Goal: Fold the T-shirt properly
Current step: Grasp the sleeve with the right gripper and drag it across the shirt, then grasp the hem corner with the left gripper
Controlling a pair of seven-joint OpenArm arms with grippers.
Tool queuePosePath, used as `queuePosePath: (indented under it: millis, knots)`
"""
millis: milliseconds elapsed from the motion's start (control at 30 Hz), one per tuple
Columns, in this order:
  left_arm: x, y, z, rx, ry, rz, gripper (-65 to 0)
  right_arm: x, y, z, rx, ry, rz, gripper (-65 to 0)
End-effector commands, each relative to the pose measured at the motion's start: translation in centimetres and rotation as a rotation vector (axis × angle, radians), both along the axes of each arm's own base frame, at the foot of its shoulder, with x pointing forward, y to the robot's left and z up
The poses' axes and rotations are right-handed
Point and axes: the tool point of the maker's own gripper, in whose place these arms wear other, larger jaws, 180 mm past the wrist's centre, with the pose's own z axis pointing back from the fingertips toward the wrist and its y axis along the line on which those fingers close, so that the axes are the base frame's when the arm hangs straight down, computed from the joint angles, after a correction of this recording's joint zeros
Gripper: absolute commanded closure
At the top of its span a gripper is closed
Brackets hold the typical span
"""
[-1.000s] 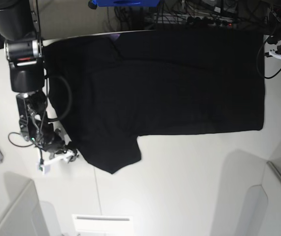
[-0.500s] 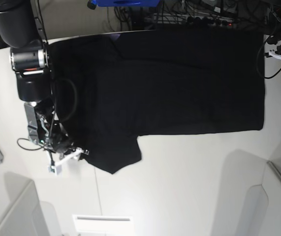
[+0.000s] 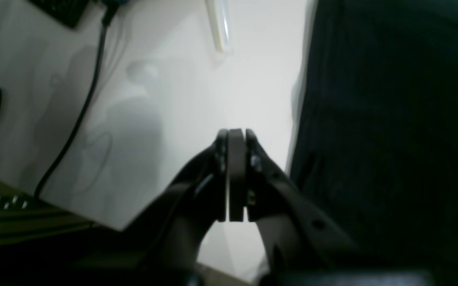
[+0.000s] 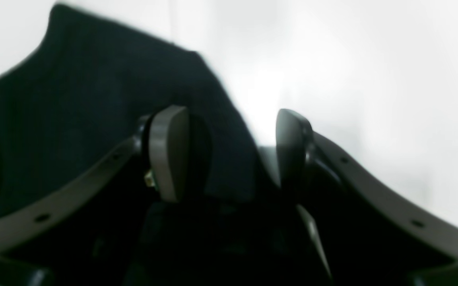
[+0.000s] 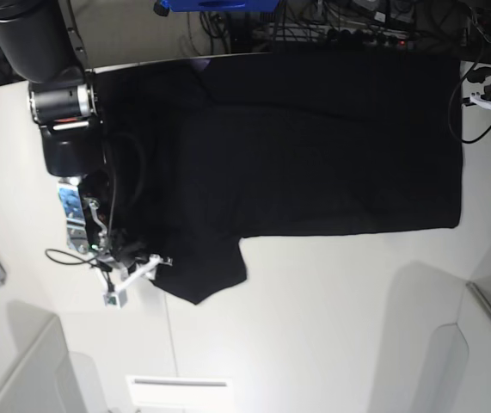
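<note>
Black cloth, the T-shirt [image 5: 297, 146], is lying spread flat on the white bench [image 5: 331, 327]. Right fingers [image 4: 169, 153] are standing wide apart over the sleeve's [image 4: 94, 103] edge, gripping nothing. Left fingers [image 3: 235, 174] are pressing together, empty, just beside the shirt's edge.

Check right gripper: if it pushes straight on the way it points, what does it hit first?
Most likely the T-shirt: its black sleeve edge lies between the open right gripper fingers, bare white table beyond. Depth is unclear in the blurred view.
</note>
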Motion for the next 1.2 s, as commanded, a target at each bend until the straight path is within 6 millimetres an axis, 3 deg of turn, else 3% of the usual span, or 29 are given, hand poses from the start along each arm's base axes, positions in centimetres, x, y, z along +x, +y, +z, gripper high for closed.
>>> queuePosePath:
  millis: [0, 167, 233, 300, 367, 467, 533, 700, 900, 1167]
  knots:
    - [0.3, 0.4, 1.1, 0.031, -0.022, -0.011, 0.0, 0.4, 0.1, 0.6, 0.003, 0.005, 0.01, -32.9]
    - [0.4, 0.4, 1.1, 0.03, -0.025, -0.01, 0.0, 0.4, 0.5, 0.6, 0.007, 0.005, 0.014, -31.8]
    - [0.9, 0.4, 1.4, 0.031, -0.041, -0.011, 0.0, 0.4, 0.5, 0.5, 0.006, 0.005, 0.014, -25.4]
    - [1.8, 0.6, 1.8, 0.027, -0.072, 0.001, -10.9, 0.4, 0.5, 0.5, 0.006, 0.005, 0.014, -14.3]
    - [2.5, 1.3, 1.8, 0.046, -0.066, 0.01, -25.8, 0.4, 0.5, 0.5, 0.006, 0.005, 0.014, -1.8]
    - [5.0, 1.8, 1.1, 0.062, -0.037, -0.005, -43.3, 0.4, 0.5, 0.6, 0.007, 0.005, 0.014, 0.0]
    - [6.6, 2.3, 0.3, 0.052, -0.004, -0.003, -49.7, 0.4, 0.5, 0.6, 0.007, 0.005, 0.014, 0.0]
    - [10.2, 3.6, -1.8, -0.016, 0.02, 0.034, -50.2, 0.4, 0.5, 0.6, 0.007, 0.005, 0.014, 0.0]
    - [15.0, 2.3, -5.1, -0.103, 0.093, -0.026, -50.2, 0.4, 0.4, 0.6, 0.006, 0.003, 0.013, 0.0]
    - [19.1, 1.3, -6.3, -0.238, 0.073, -0.018, -50.2, 0.5, 0.4, 0.7, 0.006, 0.0, 0.014, 0.0]
